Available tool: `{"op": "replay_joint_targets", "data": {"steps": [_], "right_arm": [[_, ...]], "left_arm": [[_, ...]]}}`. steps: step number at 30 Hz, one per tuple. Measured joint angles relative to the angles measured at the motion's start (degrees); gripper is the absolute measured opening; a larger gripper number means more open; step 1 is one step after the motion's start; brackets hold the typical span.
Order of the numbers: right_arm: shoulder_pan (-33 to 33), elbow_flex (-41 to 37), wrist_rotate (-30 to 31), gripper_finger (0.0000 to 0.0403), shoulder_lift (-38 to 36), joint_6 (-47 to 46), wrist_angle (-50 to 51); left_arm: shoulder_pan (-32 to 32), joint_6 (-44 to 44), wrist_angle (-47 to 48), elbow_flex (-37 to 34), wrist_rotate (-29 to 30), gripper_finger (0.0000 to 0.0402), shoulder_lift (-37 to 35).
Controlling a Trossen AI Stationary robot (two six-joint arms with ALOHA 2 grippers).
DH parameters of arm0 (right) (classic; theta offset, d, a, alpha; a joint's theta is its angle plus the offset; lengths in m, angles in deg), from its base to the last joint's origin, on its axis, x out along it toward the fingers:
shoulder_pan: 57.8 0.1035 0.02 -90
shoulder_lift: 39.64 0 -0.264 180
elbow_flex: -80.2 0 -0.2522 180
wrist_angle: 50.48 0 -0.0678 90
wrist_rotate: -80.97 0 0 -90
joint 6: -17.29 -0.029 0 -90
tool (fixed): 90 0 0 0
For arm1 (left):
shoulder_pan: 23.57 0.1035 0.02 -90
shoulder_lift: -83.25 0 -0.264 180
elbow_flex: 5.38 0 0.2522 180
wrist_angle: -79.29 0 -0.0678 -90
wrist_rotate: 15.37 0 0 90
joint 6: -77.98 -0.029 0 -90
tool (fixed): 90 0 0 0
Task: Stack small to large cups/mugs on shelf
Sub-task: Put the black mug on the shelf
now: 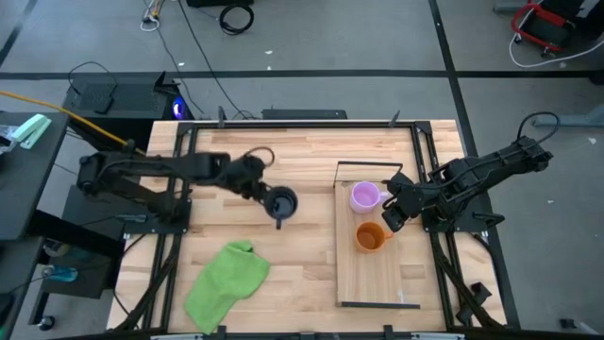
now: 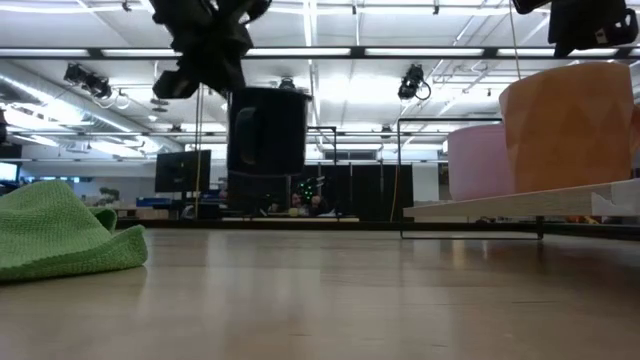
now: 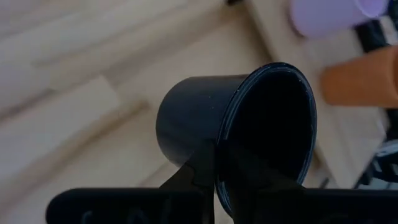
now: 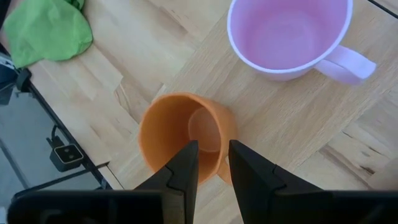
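Nearest the table's front edge we see one crumpled green cloth (image 1: 226, 282) lying loose on the tabletop (image 1: 302, 161), well clear of everything else. Beyond it we count three mugs. The black mug (image 1: 282, 202), dark and slightly larger, hangs off the wood between the cloth and the shelf (image 1: 377, 276), the left gripper (image 1: 274, 200) clamped narrow on its rim. On the shelf stand the orange mug (image 1: 370, 236) and, farther back, the light purple mug (image 1: 365, 196), both upright, near each other. The right gripper (image 1: 394, 213) hovers just beside them, fingers parted, holding nothing
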State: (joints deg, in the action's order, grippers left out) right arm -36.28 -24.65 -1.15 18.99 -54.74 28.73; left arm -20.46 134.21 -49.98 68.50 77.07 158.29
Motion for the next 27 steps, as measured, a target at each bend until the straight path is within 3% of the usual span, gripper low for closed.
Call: {"op": "replay_joint_targets", "data": {"steps": [6,13,27], "right_arm": [[0.0,0.0,0.0,0.0096,0.0,1.1,-0.7],[0.0,0.0,-0.1,0.0096,0.0,2.7,-1.4],[0.0,0.0,-0.7,0.0096,0.0,3.2,-1.9]], "left_arm": [[-9.1,8.1,-4.5,0.0,5.5,0.0025,1.3],[-15.9,14.1,-8.1,0.1,6.3,0.0025,6.0],[-18.1,17.1,-15.4,0.1,1.2,0.0024,14.3]]}}
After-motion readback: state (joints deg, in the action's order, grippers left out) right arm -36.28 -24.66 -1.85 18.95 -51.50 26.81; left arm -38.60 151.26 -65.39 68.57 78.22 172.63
